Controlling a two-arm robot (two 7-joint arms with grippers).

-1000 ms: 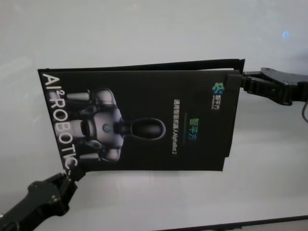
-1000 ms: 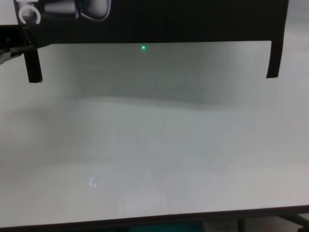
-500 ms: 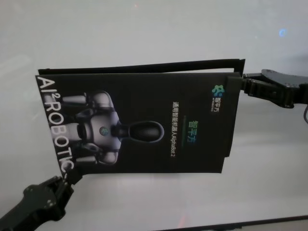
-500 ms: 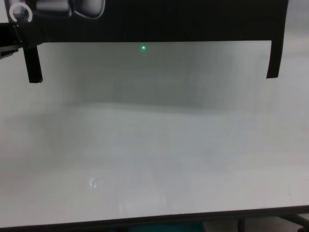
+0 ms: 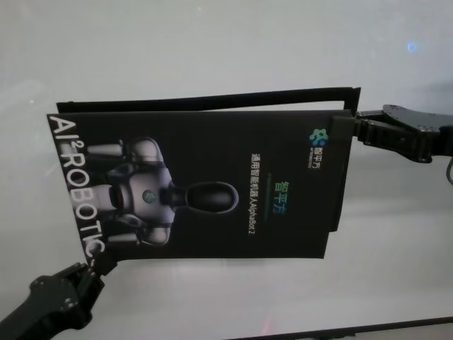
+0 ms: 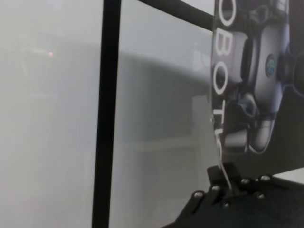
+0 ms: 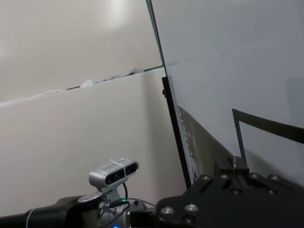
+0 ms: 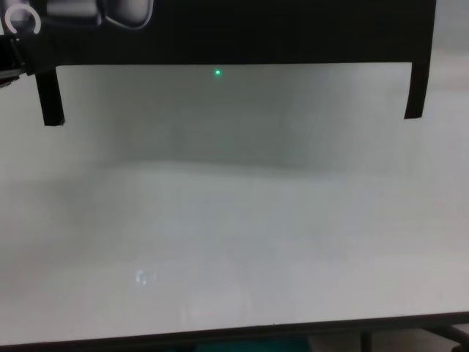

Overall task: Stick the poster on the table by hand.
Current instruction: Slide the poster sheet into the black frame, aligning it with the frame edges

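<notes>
Left claw (image 5: 90, 269) pinching poster (image 5: 212, 184) near-left corner; right claw (image 5: 348, 122) pinching far-right corner. Poster held above worktop (image 5: 212, 49).

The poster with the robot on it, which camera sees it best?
The head view: it shows the whole poster, held by the left gripper and the right gripper. The left wrist view shows only part of the printed robot and letters, the chest view just the bottom edge, and the right wrist view a thin slanted sliver.
</notes>
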